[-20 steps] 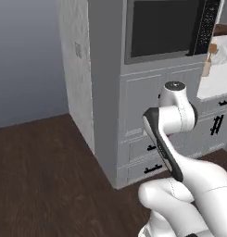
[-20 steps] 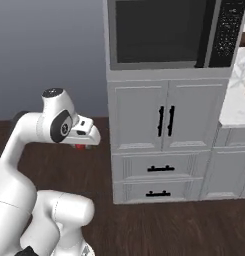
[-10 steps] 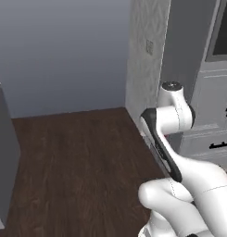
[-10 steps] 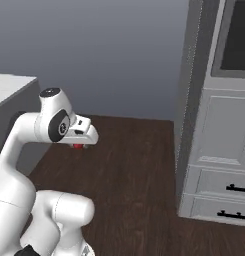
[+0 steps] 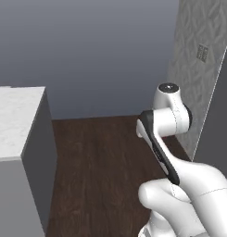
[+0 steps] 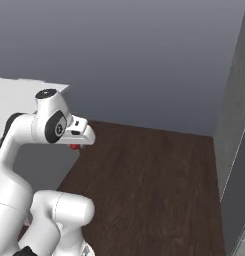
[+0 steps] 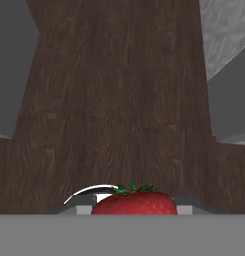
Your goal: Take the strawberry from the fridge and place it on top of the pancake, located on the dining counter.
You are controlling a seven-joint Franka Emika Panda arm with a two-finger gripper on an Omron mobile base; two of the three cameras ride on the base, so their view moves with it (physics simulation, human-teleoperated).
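Observation:
The strawberry [image 7: 134, 202], bright red with a green cap, sits at the bottom of the hand view, close against the hand. In the right base view the strawberry [image 6: 74, 147] shows as a small red spot under the hand, and my gripper [image 6: 76, 143] is shut on it, carried high over the dark wood floor with the arm folded close to the base. A white marble-patterned top, the dining counter [image 5: 15, 115], stands at the left, and the dining counter [image 6: 24, 90] lies behind the arm in the right base view. The pancake and the fridge are out of view.
Dark wood floor [image 5: 105, 157] stretches ahead to a blue-grey wall [image 6: 134, 55]. At the right stand a grey patterned wall with a socket plate [image 5: 202, 52] and a dark grey panel [image 5: 220, 125]. The counter's dark grey side [image 5: 38, 157] drops to the floor at the left.
The whole picture has swung: the base turned left, so the oven and cabinets slid out to the right and the counter came in at the left. The arm still carries the strawberry.

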